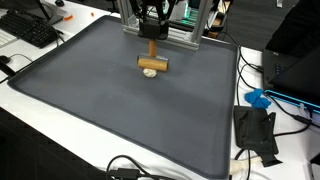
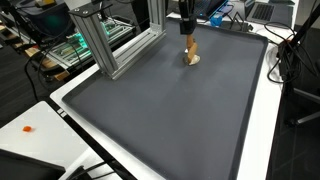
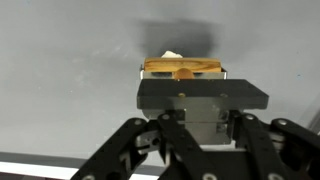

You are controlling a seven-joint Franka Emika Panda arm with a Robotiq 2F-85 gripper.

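Stick and block under the end effector

The end effector hangs over the far middle of the mat, pointing straight down. Directly below it a thin wooden stick stands upright. Its top reaches the fingertips and its foot meets a short wooden block that hangs crosswise just above the mat. In one exterior view the stick and block read as an upside-down T.

In the wrist view the block shows as a tan bar just beyond the black body of the end effector, with a round spot at its middle where the stick is seen end on. A pale piece peeks out behind the block. In an exterior view it lies on the mat, just below the block.

The fingers are holding the stick, since the block hangs clear of the mat, though the wrist view hides the fingertips behind the body.

The mat is dark grey and covers most of the white counter. An aluminium frame stands at the mat's far edge, just behind the end effector. A keyboard lies on the counter at far left. A blue object and a black device sit off the mat's right edge. A small orange bit lies on the counter, well apart from the block.
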